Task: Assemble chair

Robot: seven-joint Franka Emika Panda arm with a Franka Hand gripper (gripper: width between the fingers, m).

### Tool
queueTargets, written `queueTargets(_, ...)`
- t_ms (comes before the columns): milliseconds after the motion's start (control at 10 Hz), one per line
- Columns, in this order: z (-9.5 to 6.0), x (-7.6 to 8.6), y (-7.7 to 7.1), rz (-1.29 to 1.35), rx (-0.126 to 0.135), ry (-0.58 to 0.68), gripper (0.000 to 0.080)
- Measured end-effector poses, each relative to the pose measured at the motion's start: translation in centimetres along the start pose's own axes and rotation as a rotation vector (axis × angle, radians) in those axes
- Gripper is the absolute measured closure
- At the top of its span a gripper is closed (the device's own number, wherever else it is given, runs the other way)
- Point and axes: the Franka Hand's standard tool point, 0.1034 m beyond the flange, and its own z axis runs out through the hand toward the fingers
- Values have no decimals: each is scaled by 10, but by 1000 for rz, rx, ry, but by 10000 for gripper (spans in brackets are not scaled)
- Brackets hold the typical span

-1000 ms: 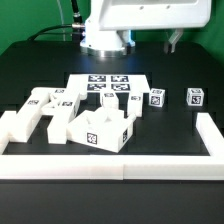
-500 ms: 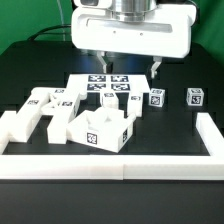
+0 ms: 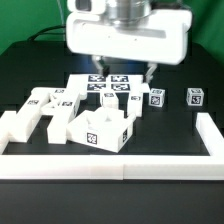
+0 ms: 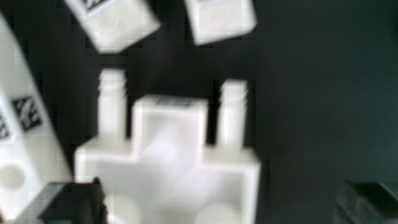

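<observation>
White plastic: the chair parts lie loose on the black tabletop; none looks joined yet.
Step in hand: as I read it, an approach to a first pick. The gripper hangs over the seat, in front of the marker board.
Fingers: the fingers are spread wide with nothing between them; no part is held or touched.
Seat: the boxy seat sits near the tabletop's front edge, about mid-width, just behind the border wall. The wrist view shows a blocky part with two prongs below the hand, likely this seat, but it is too blurred to be sure.
Frames: the H-shaped frames lie toward the tabletop edge on the exterior view's left, just beside the seat.
Pegs: the small tagged pegs stand toward the exterior view's right, apart from each other and clear of the seat.
Next move: judged, come down over one part, set the open jaws across a narrow face, then close. The fingers must straddle the part, not land on top.
In the way: the frames crowd the seat on one side, and the border wall limits room at the front edge. The marker board is fixed.
</observation>
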Motion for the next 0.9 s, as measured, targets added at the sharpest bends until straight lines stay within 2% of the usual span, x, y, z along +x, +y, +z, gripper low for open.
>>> queueTargets(200, 24, 16, -4, -36, -12, 25, 150)
queueTargets(300, 24, 16, -9, -43, -11, 30, 150)
queueTargets(700, 25, 15, -9, -49, -10, 26, 150)
queueTargets(800, 32, 14, -9, -34, -16, 15, 150)
queueTargets(900, 42, 24, -10, -31, -22, 3, 150)
